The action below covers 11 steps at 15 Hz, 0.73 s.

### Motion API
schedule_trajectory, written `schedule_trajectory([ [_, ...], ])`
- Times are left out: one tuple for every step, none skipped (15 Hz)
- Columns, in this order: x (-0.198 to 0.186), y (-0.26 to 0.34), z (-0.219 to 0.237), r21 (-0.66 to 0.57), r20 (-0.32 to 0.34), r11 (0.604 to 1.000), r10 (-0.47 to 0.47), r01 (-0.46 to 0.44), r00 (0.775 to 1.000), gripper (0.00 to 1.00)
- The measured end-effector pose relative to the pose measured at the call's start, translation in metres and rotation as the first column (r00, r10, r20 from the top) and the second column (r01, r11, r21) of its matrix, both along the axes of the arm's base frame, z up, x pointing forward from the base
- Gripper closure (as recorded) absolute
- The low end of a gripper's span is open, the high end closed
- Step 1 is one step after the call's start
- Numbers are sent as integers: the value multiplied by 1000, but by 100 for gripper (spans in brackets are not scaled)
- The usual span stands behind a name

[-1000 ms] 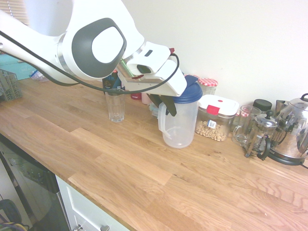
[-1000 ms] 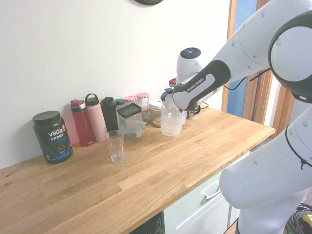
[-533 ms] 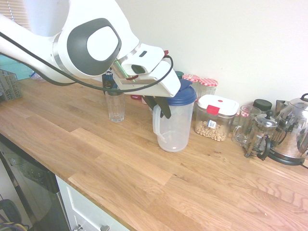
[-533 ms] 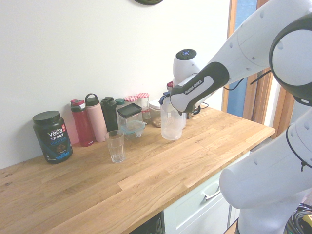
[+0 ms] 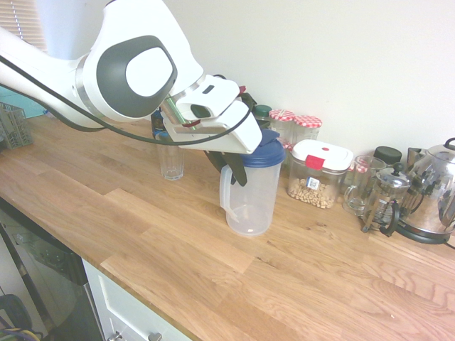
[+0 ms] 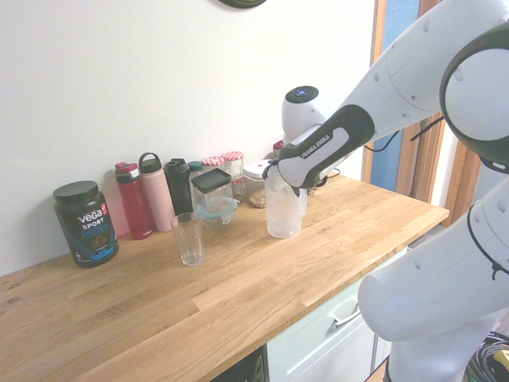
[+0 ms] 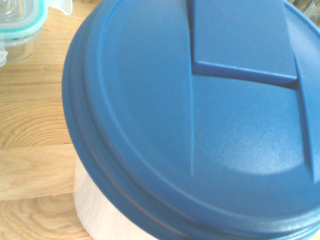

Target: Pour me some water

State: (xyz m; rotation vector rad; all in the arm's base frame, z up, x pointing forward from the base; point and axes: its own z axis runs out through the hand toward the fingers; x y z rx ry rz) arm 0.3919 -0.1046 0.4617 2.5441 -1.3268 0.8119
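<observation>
We see a kitchen with a plain pale wall behind a long wooden countertop [image 5: 213, 270] of oiled, jointed planks; white cabinet fronts sit below its front edge. Our gripper [image 5: 231, 160] is clamped on the top of the handle of the clear plastic jug [image 5: 249, 199], whose blue lid [image 7: 200, 125] fills nearly the whole wrist view. The jug hangs upright under the gripper, its base at or just above the wood; we cannot tell whether it touches.

The empty drinking glass [image 6: 188, 239] stands on the countertop well apart from the gripper, out toward the arm's base side in the first exterior view. Behind the glass, against the wall, we see a row of bottles: a red bottle [image 6: 134, 201], a pink bottle [image 6: 157, 193] and a dark bottle [image 6: 178, 186], with a black protein tub [image 6: 85, 222] at the far end.

Just beyond the gripper on the other side sits a white-lidded food container [image 5: 318, 174], then a French press [image 5: 384, 199] and a metal kettle [image 5: 434, 192] further along the wall.
</observation>
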Motion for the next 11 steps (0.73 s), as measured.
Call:
schedule_trajectory([
  [0,0,0,0,0,1000,0,0,1000,0],
  [0,0,0,0,0,1000,-1,1,1000,0],
  [0,-1,0,1,1,1000,-3,3,1000,0],
  [-1,-3,1,3,3,1000,-6,6,1000,0],
  [-2,-5,2,5,6,1000,-10,10,1000,0],
  [-4,-7,4,3,10,1000,-11,11,1000,0],
  [-8,-10,8,3,-1,1000,-8,8,1000,0],
  [-16,-10,13,28,-39,1000,10,-9,999,0],
  [-28,-5,19,79,-91,996,57,-50,994,0],
  [-43,0,27,121,-137,989,104,-88,985,0],
  [-61,2,39,142,-176,985,127,-103,976,0],
])
